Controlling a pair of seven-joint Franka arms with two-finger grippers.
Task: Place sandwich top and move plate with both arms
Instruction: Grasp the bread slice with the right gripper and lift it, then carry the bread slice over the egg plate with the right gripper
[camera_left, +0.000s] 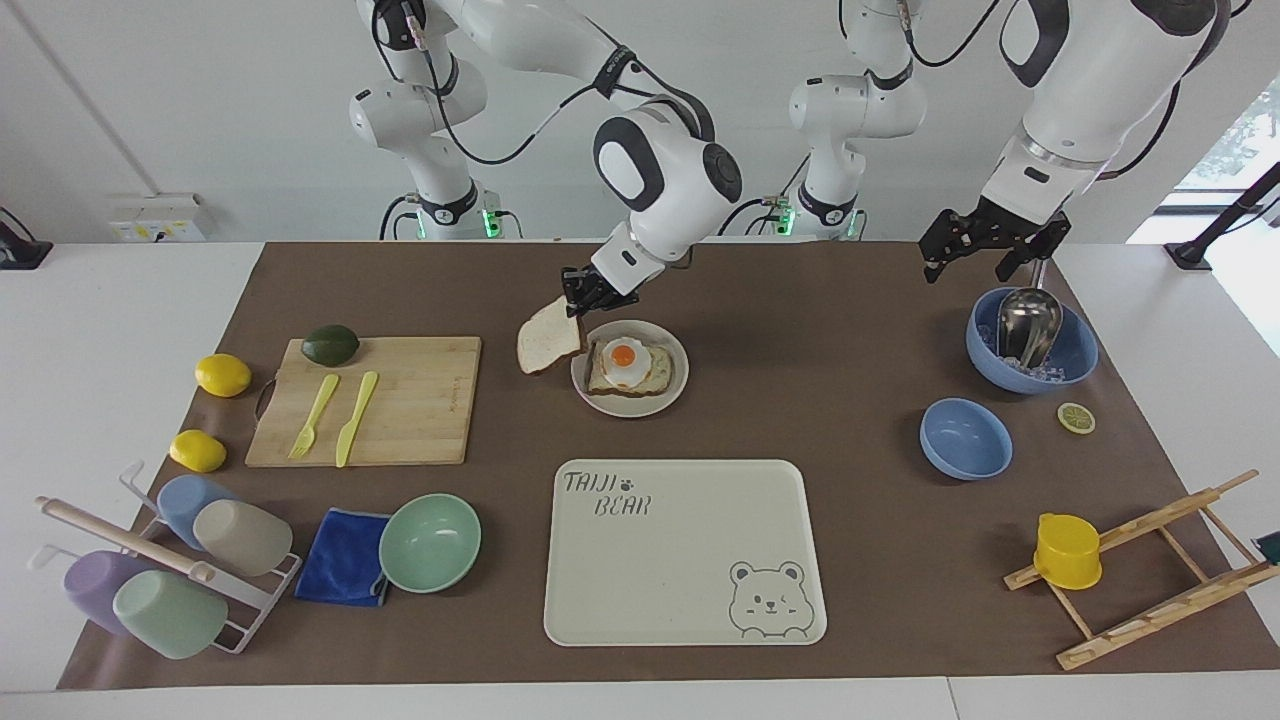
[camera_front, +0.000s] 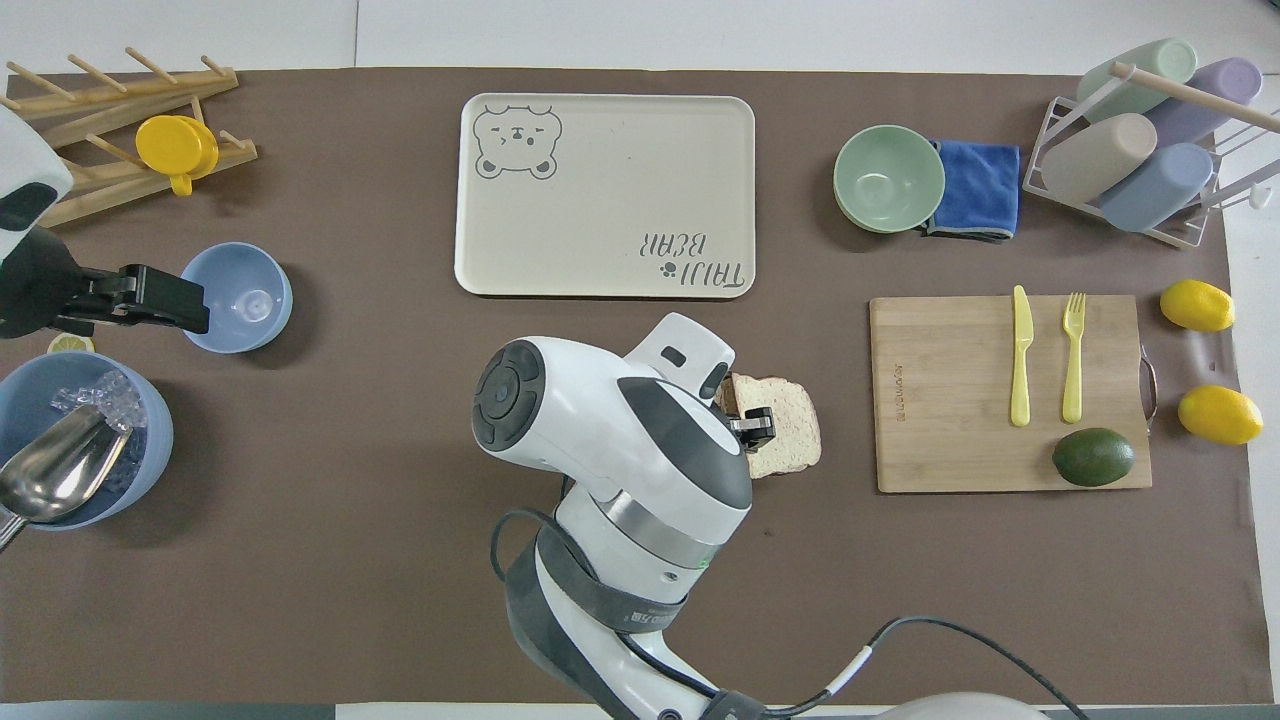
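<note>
My right gripper (camera_left: 590, 290) is shut on one corner of the sandwich top (camera_left: 548, 345), a plain bread slice that hangs tilted in the air just beside the plate (camera_left: 673, 394), toward the cutting board. The small round cream plate holds a bread slice topped with a fried egg (camera_left: 628, 364). In the overhead view the sandwich top (camera_front: 788, 428) shows at the right gripper (camera_front: 757, 427), and the right arm hides the plate. My left gripper (camera_left: 968, 266) is open and empty and waits in the air near the blue bowl with ice and a scoop (camera_left: 1075, 355).
A wooden cutting board (camera_left: 420, 400) with a yellow fork, a knife and an avocado lies beside the plate, toward the right arm's end. The large bear tray (camera_left: 685, 550) lies farther from the robots than the plate. A small blue bowl (camera_left: 965, 438) and a mint-green bowl (camera_left: 430, 542) stand farther out.
</note>
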